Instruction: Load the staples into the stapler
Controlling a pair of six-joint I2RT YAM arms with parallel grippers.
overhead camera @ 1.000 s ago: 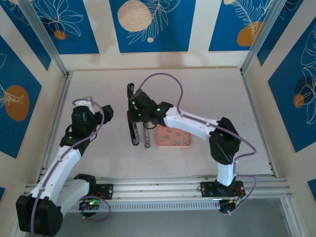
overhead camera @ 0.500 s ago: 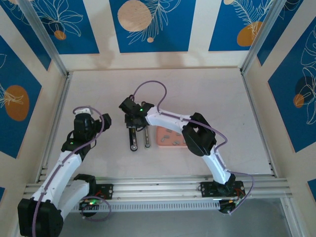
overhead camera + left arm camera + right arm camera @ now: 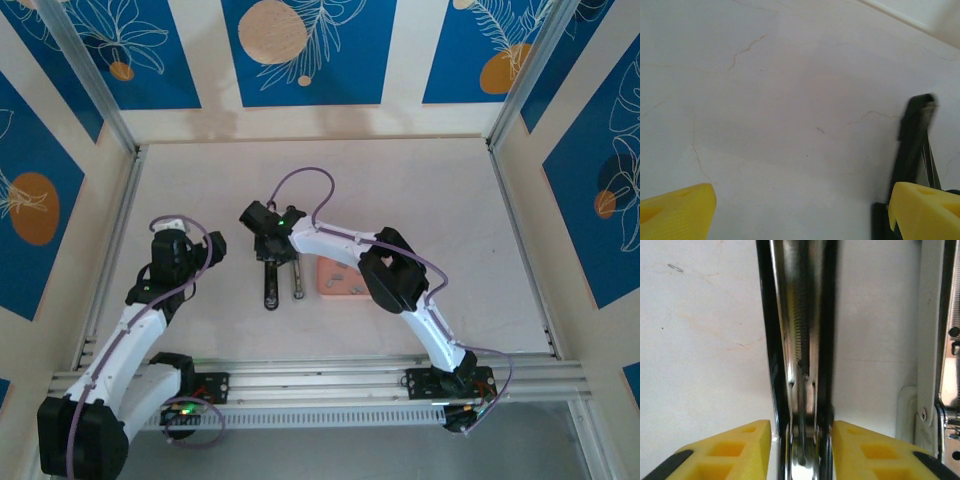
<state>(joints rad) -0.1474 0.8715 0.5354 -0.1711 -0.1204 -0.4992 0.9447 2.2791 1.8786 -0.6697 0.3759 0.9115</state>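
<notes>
Straddling one stapler [image 3: 801, 340], one tool [image 3: 801, 442].

Two staplers lie opened flat mid-table, side by side, running near to far. My right gripper [image 3: 262, 222] sits around the middle of the left one, fingers [image 3: 735, 450] either side of it. Just right of the staplers lies the tray [image 3: 323, 286], holding the staples [image 3: 338, 281], partly under my right arm. My left gripper [image 3: 187, 247] hangs to the staplers' left, apart from them

The left stapler [image 3: 802, 340] has a glossy, mirror-bright metal channel with black edges, beside a smooth pale stapler. The right claw [image 3: 801, 445] has matt yellow plastic fingers [image 3: 735, 450]. The worktop [image 3: 700, 340] is pale, matt and faintly veined.
</notes>
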